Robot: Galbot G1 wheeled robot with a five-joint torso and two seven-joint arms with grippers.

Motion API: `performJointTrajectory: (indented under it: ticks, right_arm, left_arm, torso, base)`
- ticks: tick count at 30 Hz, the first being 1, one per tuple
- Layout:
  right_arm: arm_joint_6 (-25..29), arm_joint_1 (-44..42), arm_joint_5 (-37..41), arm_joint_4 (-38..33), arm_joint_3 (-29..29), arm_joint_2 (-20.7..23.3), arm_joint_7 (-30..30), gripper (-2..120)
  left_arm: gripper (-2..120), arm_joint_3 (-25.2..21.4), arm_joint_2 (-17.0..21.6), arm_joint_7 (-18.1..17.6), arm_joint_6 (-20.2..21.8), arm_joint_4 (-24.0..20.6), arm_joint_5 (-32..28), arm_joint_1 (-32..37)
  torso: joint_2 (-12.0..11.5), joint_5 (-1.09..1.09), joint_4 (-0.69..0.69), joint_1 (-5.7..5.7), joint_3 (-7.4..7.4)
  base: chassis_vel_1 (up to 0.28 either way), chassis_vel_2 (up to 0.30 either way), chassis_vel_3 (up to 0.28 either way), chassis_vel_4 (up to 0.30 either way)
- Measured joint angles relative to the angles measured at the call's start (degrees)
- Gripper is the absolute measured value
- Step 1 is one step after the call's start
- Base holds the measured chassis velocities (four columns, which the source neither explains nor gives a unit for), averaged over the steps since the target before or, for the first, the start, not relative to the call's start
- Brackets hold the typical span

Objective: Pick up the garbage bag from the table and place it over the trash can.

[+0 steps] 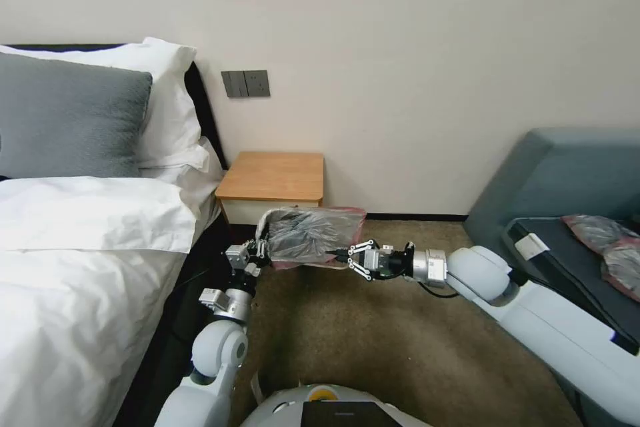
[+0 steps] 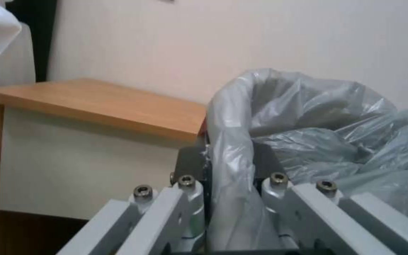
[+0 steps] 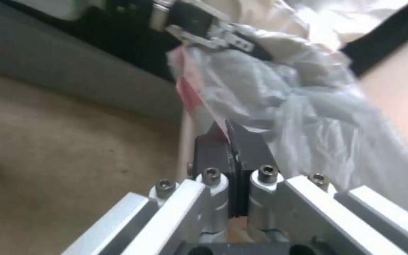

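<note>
Where your head view looks down past the bed (image 1: 87,267), you will find the garbage bag (image 1: 313,235) stretched out between both grippers, off the wooden surface (image 1: 273,177) and hanging in front of its white drawer front, above the carpet (image 1: 373,340). Your left gripper (image 1: 261,248) stands at the bag's left end with its arm rising from below; in the left wrist view its jaws are held apart by a thick rim under the grey film (image 2: 232,166), which passes between the dark pads and billows out beyond them. Your right gripper (image 1: 341,255) reaches in from the right, its arm stretched nearly level across the carpet, and meets the bag at its lower right edge; in the right wrist view the jaws are pressed together with the pinkish-red rim band (image 3: 192,95) running down into them, so they are pinching the bag's rim. That same view shows the left gripper (image 3: 223,35) farther off at the bag's far end. The bag's mouth edge shows pink along its top and right side in the head view, and the film is crumpled and shiny through the middle. The surface itself sits against the wall (image 1: 427,60) just behind the bag, and its top carries nothing you can see. A blue-grey sofa (image 1: 567,173) stands at the right, with another crumpled bag (image 1: 610,247) lying on a dark cushion there.
</note>
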State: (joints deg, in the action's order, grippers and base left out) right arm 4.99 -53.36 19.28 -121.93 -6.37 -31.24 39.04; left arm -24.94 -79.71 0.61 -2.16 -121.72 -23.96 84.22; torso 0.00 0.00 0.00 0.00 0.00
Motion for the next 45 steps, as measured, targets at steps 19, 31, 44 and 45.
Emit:
performJointTrajectory:
  ticks: [19, 31, 44, 45]
  right_arm:
    - [1.68, -4.04, -0.65, 1.52, -5.07, 0.84, 12.35, 0]
    - [5.79, -6.87, -3.80, 2.25, -11.34, -1.93, 11.40, 15]
    - [7.72, -10.20, 2.43, 1.36, -20.34, -0.87, 23.59, 61]
    - [7.15, -10.70, 5.27, 1.31, -20.67, -0.86, 23.22, 65]
  left_arm:
    - [9, -0.95, -0.23, -4.38, 8.05, -5.01, -13.61, 0.55]
    - [9, -1.18, 0.12, -5.93, 10.59, -6.18, -18.69, 1.50]
    - [9, -1.90, -0.34, -6.58, 11.14, -4.64, -18.64, 0.11]
    - [9, -1.94, -0.45, -6.58, 11.13, -4.63, -18.38, 0.25]
  torso:
    - [0.00, 0.00, 0.01, 0.00, 0.00]
    - [0.00, 0.00, 0.01, 0.00, 0.00]
    - [0.00, 0.00, 0.00, 0.00, 0.00]
    - [0.00, 0.00, 0.01, 0.00, 0.00]
  base:
    - [0.000, 0.000, 0.000, 0.000]
    - [0.000, 0.000, 0.000, 0.000]
    - [0.000, 0.000, 0.000, 0.000]
    - [0.000, 0.000, 0.000, 0.000]
